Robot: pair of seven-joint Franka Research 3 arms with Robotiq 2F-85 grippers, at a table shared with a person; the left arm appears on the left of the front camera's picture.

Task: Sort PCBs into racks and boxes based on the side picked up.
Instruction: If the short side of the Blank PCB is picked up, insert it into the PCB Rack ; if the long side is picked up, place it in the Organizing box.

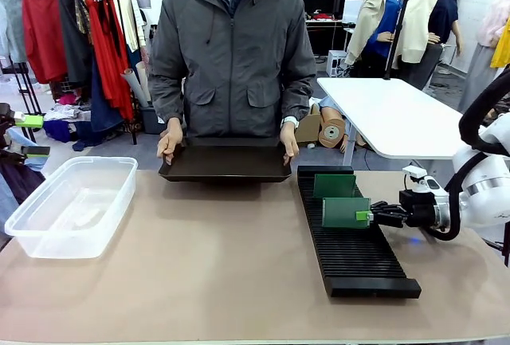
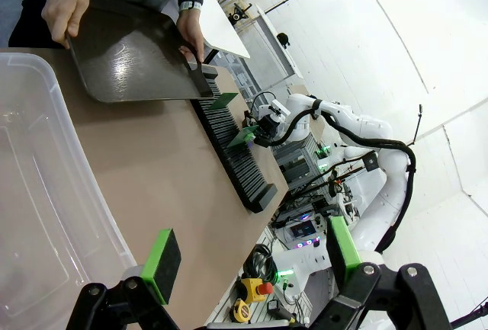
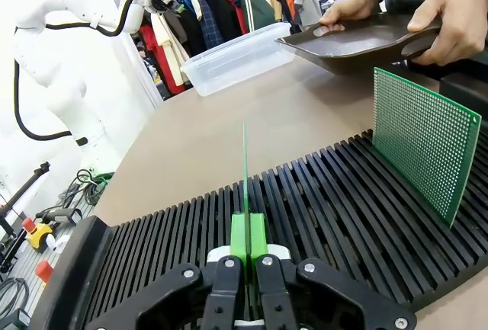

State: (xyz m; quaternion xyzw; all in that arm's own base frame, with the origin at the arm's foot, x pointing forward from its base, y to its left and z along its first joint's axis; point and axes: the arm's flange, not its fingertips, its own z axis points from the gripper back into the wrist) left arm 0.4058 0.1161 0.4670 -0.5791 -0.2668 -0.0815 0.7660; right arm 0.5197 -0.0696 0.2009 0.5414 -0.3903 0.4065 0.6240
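Note:
My right gripper (image 1: 368, 215) is shut on the edge of a green PCB (image 1: 346, 212) that stands upright over the long black slotted rack (image 1: 351, 249). Seen along my own fingers, that PCB (image 3: 245, 166) is a thin vertical edge, clamped between my right gripper (image 3: 248, 237), above the rack (image 3: 328, 200) slots. A second PCB (image 1: 334, 186) stands upright in the rack farther back, its dotted face (image 3: 423, 143) toward me. The clear plastic box (image 1: 68, 205) sits empty at the table's left. My left gripper (image 2: 252, 257) hangs open over the box rim (image 2: 46, 193), holding nothing.
A person at the far side holds a dark shallow tray (image 1: 225, 163) in both hands at the table's far edge; the tray (image 2: 130, 56) shows bare inside. Bare tan tabletop (image 1: 207, 257) lies between box and rack. A white table (image 1: 398, 114) stands behind.

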